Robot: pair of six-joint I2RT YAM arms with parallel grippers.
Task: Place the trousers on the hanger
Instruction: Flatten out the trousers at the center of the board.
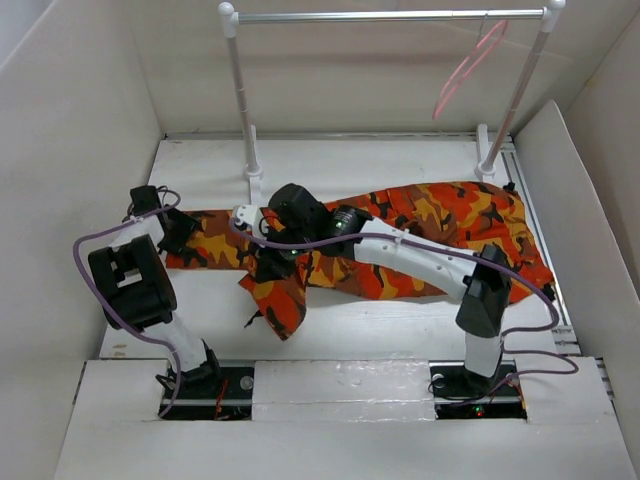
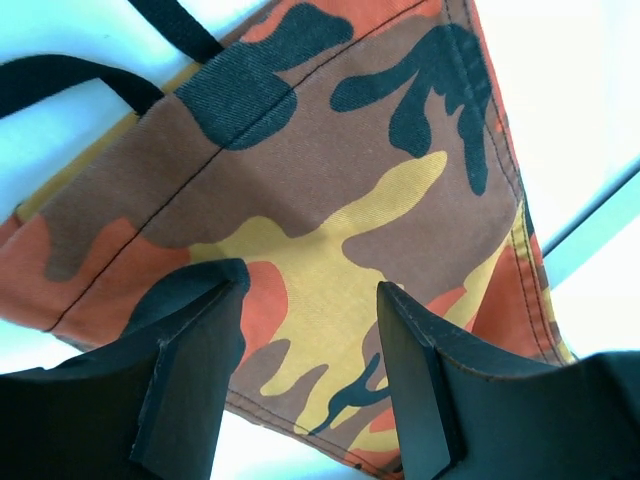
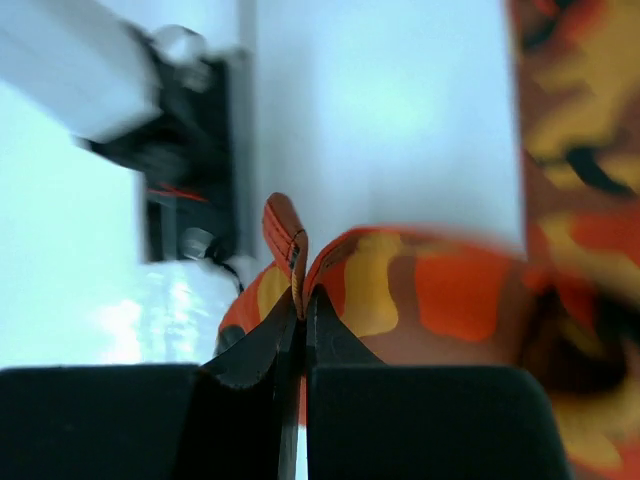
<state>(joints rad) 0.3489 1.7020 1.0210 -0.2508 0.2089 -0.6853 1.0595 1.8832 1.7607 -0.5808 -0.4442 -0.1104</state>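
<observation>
surface, near: raised white strip (image 1: 340,385) along the front edge, with two cut-outs holding the arm bases. behind it, white table (image 1: 350,330), flat and matte, with a metal track (image 1: 560,310) down the right side.

room: white panel walls (image 1: 70,120) at left, right and back, boxing the table in.

trousers (image 1: 450,220): camouflage print, laid crosswise over the middle of the table, running from the left gripper to the foot of the right post. one flap turned toward the near edge at centre.

left arm: base at near left, elbow folded back and outward, forearm reaching away, purple cable (image 1: 85,270) looped alongside. left gripper (image 1: 178,232) at the left end of the cloth; in the wrist view (image 2: 312,290) jaws half open, printed cloth (image 2: 330,150) seen between the fingers (image 2: 190,370). contact with the cloth: cannot tell.

right arm: base at near right, upper link upright, forearm stretched leftward high above the trousers. right gripper (image 1: 265,262) at centre-left; in the wrist view (image 3: 302,300) clenched, jaws pressed together on a raised fold of the trousers (image 3: 440,290), stitched edge (image 3: 285,235) standing up above the fingertips.

far: metal rail (image 1: 390,16) on two white posts (image 1: 240,90) at the back of the table.

hanger (image 1: 465,68): pink, hooked on the rail near its right end, hanging tilted, well apart from the trousers and both grippers.
</observation>
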